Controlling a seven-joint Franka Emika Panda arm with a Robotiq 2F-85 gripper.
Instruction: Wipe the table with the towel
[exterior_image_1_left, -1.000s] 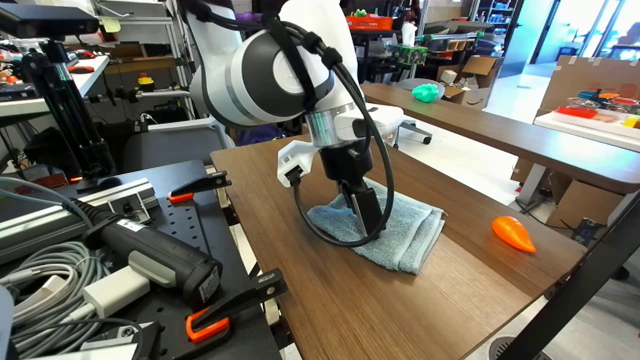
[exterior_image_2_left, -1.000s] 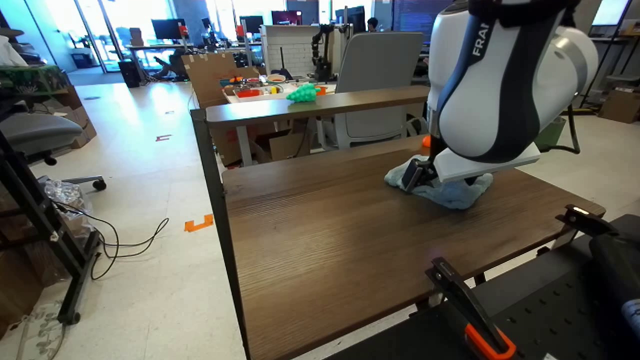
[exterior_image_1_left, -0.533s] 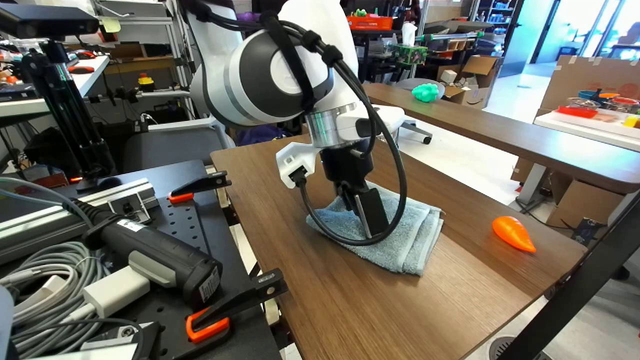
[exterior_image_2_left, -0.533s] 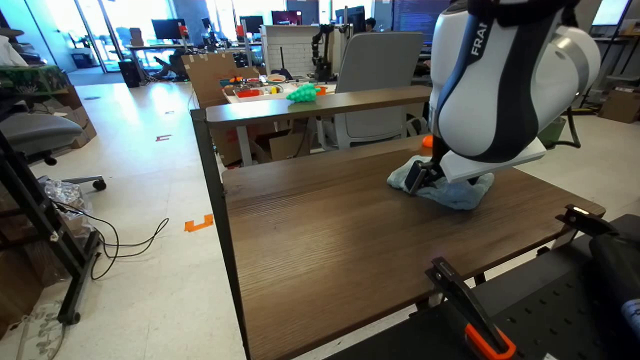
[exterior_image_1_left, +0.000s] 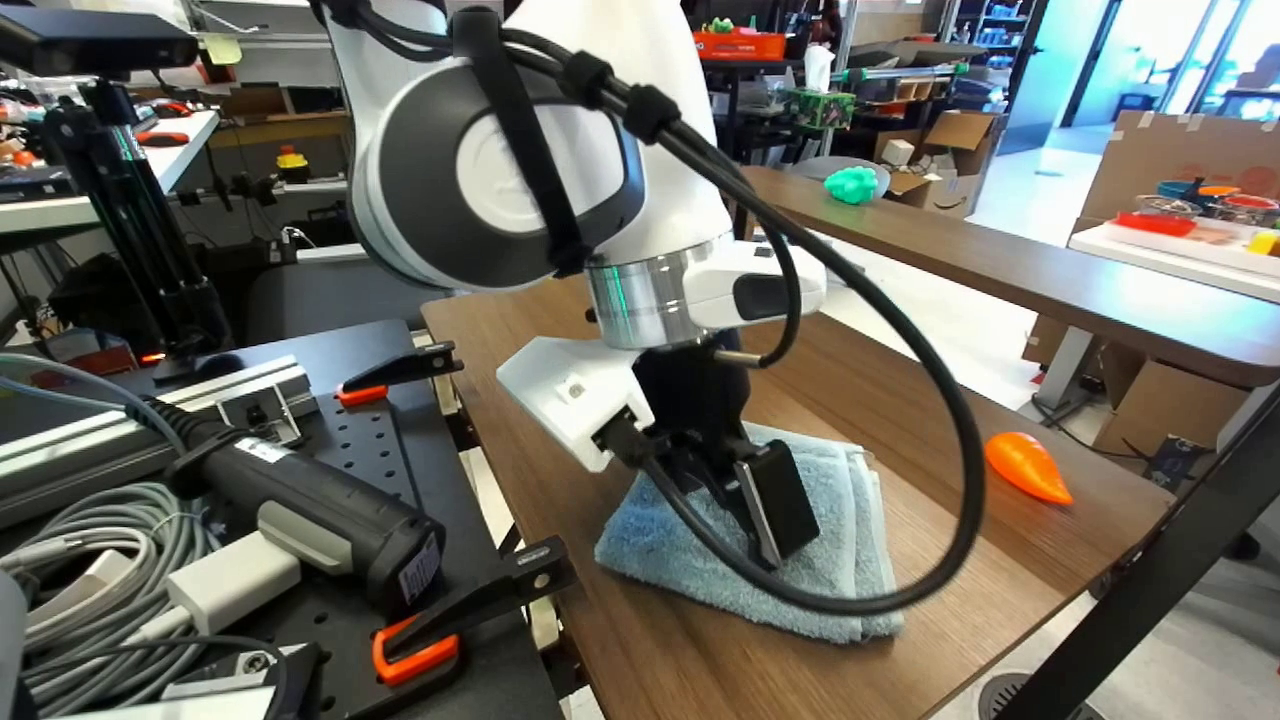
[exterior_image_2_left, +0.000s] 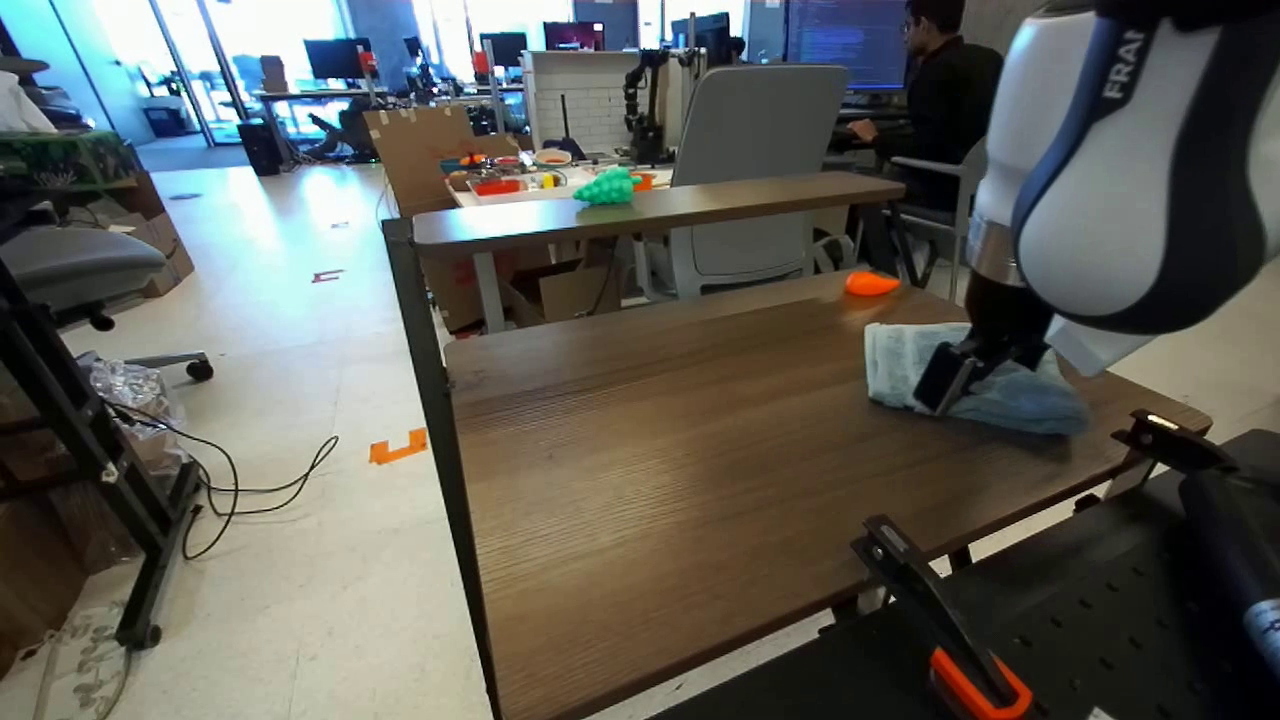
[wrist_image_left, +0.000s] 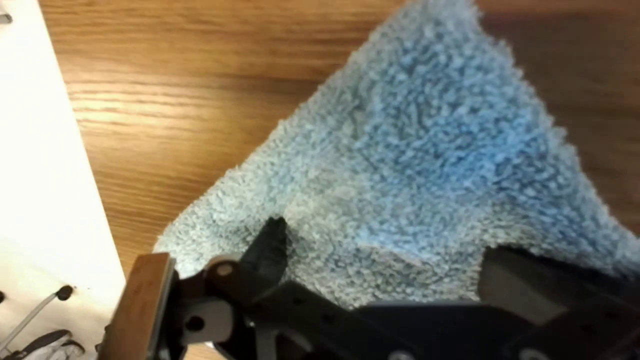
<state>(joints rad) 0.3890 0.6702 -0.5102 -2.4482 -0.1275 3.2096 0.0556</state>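
Blue-grey towel (exterior_image_1_left: 845, 530) is lying under the spread hand (wrist_image_left: 385, 237)

In the wrist view the hand is holding its two black fingers (wrist_image_left: 270, 250) wide apart, one left of centre and one at the lower right of the frame; their tips are touching the cloth, and towel is showing between them. In both exterior views the towel is resting, folded in layers, on the brown wood-grain table (exterior_image_2_left: 640, 480), with the tilted hand standing over it. In an exterior view a black cable (exterior_image_1_left: 970, 470) is looping in front of the towel, and an orange object (exterior_image_1_left: 1028, 468) is lying on the table at the right of the frame, apart from the cloth. A bumpy green object (exterior_image_1_left: 852, 185) is lying on a narrower table (exterior_image_1_left: 1040, 275) at the upper right.
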